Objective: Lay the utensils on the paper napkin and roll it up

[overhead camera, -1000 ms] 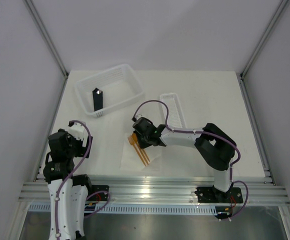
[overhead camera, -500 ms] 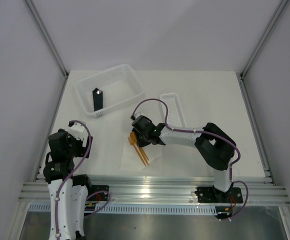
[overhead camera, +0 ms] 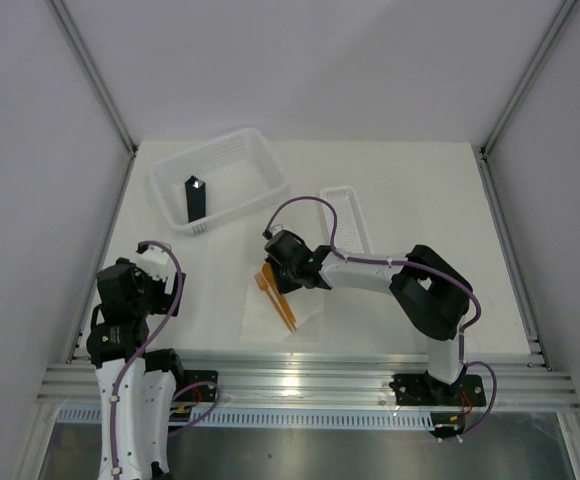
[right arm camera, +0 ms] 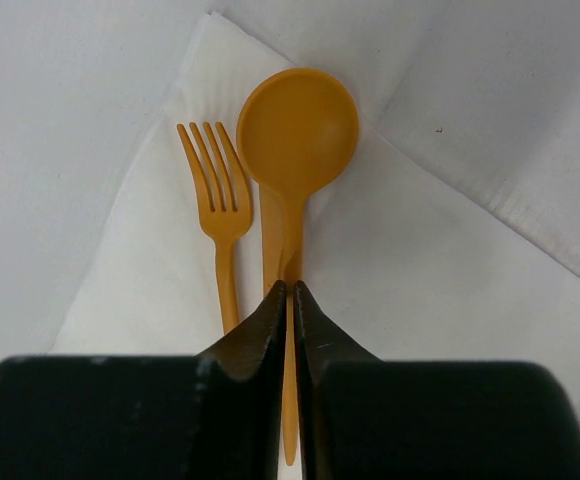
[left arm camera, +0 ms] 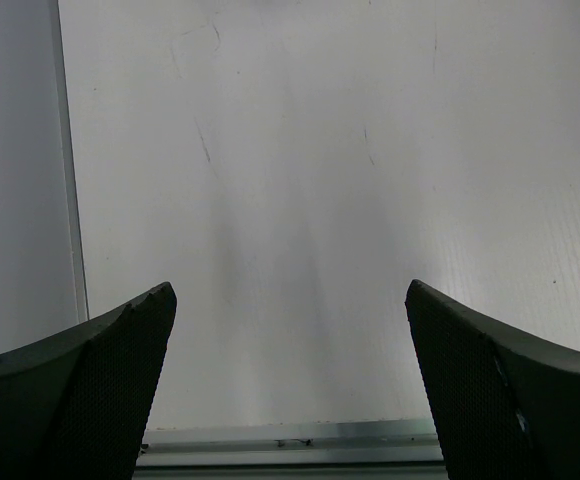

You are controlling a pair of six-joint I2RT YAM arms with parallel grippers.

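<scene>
The white paper napkin [overhead camera: 266, 318] lies near the table's front edge; it also shows in the right wrist view [right arm camera: 420, 290]. On it lie the orange fork [right arm camera: 215, 195] and the round-bowled spoon [right arm camera: 297, 125] side by side. A wider orange strip under the spoon's handle looks like the knife [right arm camera: 269, 240], mostly hidden. The utensils [overhead camera: 281, 302] show as one orange cluster from above. My right gripper [right arm camera: 289, 288] is low over the napkin, its jaws nearly together around the spoon's handle. My left gripper [left arm camera: 290, 300] is open and empty over bare table at the left.
A large white slotted basket [overhead camera: 260, 160] at the back left holds a black upright block [overhead camera: 196, 198]. A narrow white ribbed tray [overhead camera: 348, 220] lies behind the right arm. A metal rail runs along the table's front edge.
My right gripper has stayed in nearly the same place over the napkin. The utensils now lie closer together. The left arm has not moved.
</scene>
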